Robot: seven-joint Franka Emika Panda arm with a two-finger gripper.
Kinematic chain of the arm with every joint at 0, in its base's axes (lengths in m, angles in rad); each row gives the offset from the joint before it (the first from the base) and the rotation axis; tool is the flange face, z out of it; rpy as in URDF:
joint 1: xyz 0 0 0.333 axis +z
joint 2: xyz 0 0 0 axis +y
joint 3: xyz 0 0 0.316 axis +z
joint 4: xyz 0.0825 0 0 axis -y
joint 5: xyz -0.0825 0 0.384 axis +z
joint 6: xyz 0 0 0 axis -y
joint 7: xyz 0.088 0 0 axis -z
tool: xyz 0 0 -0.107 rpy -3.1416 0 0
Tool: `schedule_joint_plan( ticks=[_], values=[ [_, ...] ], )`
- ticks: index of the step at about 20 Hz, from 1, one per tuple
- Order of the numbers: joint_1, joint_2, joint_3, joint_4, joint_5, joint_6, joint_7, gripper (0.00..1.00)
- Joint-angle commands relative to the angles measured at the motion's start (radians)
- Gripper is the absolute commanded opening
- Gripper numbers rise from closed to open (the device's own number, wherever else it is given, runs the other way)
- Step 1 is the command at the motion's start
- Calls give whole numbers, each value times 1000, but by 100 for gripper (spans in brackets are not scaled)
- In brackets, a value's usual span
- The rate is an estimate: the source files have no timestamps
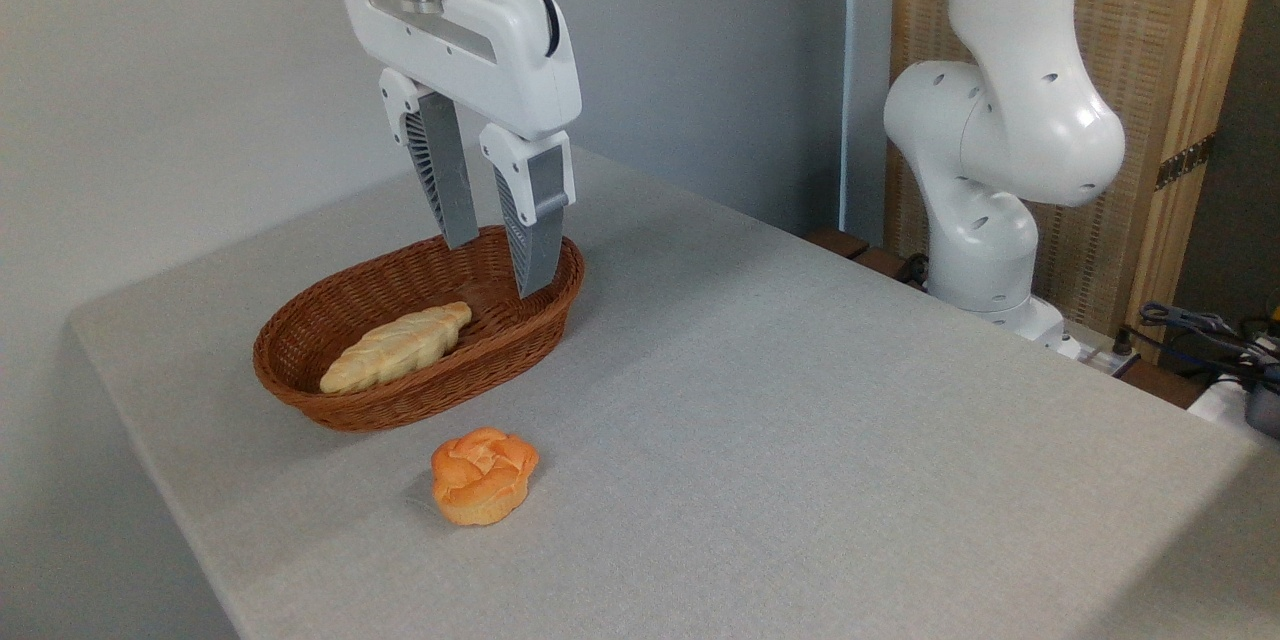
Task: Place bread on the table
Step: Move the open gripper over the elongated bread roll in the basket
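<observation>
The bread (398,347), a long pale golden braided loaf, lies inside the brown wicker basket (330,400), angled from lower left to upper right. My gripper (497,268) hangs open over the basket's right end, its grey fingertips well above the rim and to the right of the loaf's upper tip. Nothing sits between the fingers. The table (800,400) is covered in light grey fabric.
A round orange rosette bun (484,475) rests on the table just in front of the basket. The arm's white base (985,220) stands past the table's far right edge, with cables (1200,325) beside it. The table's left edge runs close behind the basket.
</observation>
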Motion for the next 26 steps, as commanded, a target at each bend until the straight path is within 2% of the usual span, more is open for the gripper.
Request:
schedule_joint_plan(
  ticks=[1,9,11,15,17,22,26],
  values=[
    [0,0,-12,5,-24,-13,4,100],
    [0,3,-27,5,-24,-5,2,100],
    [0,5,-32,5,-53,-4,2,100],
    [1,5,-102,-38,-127,40,-18,100],
    [1,5,-159,-89,-142,124,-68,100],
    [1,35,-323,-268,-133,430,-168,100],
    [0,45,-349,-354,-132,556,-188,100]
  ],
)
